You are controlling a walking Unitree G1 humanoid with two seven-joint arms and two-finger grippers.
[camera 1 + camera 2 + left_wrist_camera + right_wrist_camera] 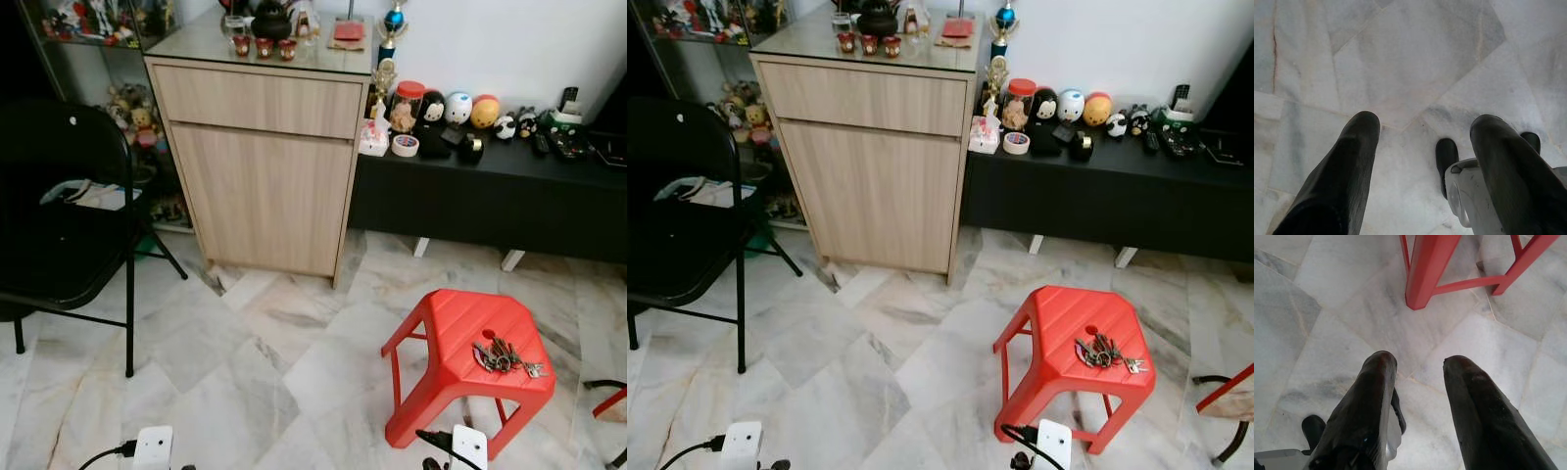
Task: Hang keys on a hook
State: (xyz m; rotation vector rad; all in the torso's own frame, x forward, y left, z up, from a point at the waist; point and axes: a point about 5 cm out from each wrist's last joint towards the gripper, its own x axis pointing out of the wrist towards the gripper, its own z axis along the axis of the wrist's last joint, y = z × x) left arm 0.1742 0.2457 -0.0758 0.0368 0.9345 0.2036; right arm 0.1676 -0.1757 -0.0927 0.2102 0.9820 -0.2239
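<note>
- keys (506, 356) lie in a bunch on top of the red stool (451, 333), toward its right edge, nothing touching them
- left gripper (1422, 127) hangs low over the marble floor (245, 362), fingers spread wide, holding nothing
- right gripper (1418, 364) low beside a stool leg, fingers parted, holding nothing
- wood cabinet (265, 166) behind the stool, black folding chair (59, 225) at left
</note>
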